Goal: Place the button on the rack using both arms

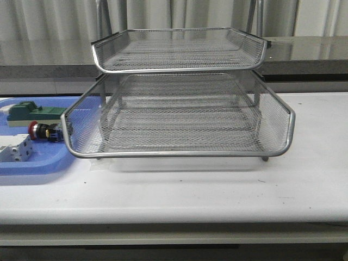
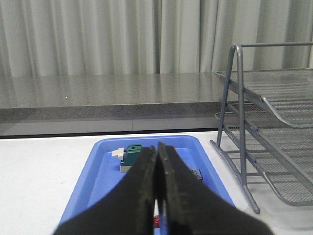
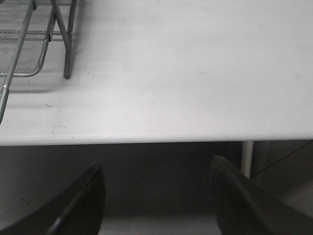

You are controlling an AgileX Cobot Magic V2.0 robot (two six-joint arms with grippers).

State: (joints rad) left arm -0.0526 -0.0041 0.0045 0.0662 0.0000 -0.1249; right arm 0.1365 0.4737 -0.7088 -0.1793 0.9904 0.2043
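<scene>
Starting out, we have left fingers (image 2: pixel 157 196) pressed together and empty, right fingers (image 3: pixel 156 196) spread empty, and must next reach the button (image 1: pixel 41 131) at nine o'clock of the rack (image 1: pixel 179 155).

A white table (image 1: pixel 217 190) carries the silver wire-mesh rack (image 1: pixel 179 114) near its middle and, just left of the rack, a flat blue plastic tray (image 1: pixel 32 163) at the left edge.

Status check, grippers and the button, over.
Left gripper shut, empty; right gripper open. Button lying in blue tray, beside rack. Nothing blocking.
</scene>
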